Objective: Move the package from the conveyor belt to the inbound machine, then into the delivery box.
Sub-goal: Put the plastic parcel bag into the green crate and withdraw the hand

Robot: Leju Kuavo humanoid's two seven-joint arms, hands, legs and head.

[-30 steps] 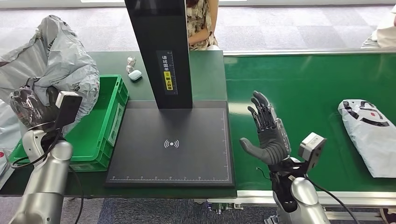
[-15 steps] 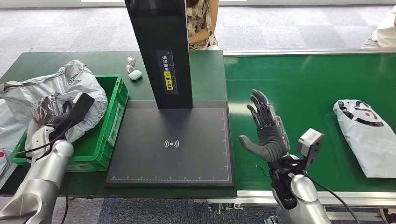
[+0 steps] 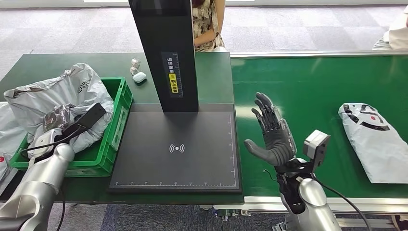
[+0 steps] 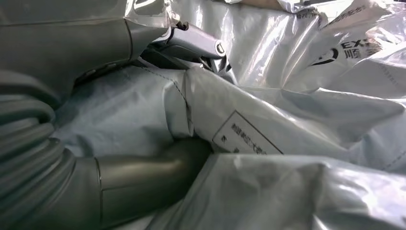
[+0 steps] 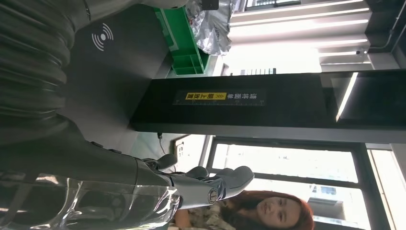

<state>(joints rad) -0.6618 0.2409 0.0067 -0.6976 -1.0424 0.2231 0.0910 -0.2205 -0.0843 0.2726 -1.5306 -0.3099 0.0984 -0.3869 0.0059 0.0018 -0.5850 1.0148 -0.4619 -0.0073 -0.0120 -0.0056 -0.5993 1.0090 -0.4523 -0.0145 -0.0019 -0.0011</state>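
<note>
A crumpled grey plastic package [image 3: 62, 94] lies in the green delivery box [image 3: 111, 124] at the left of the table. My left hand [image 3: 54, 120] is letting go of it, thumb and fingers still among its folds [image 4: 143, 177], and the package [image 4: 268, 96] hides most of the hand. My right hand [image 3: 271, 136] stands upright and open with nothing in it, above the belt's near edge beside the black scan plate [image 3: 175, 147] of the inbound machine. A second white package [image 3: 375, 139] lies on the green conveyor belt [image 3: 308, 82] at the right.
The machine's black column [image 3: 166, 53] rises at the back of the plate. A white earbud case [image 3: 139, 77] lies behind the box. More grey bags [image 3: 7, 132] sit left of the box. A person [image 3: 208, 24] stands behind the machine, another [image 3: 397, 31] at far right.
My left hand has come down and forward with the grey package, lowering it into the green box. The white package on the belt has drifted left. My right hand shifted slightly left.
</note>
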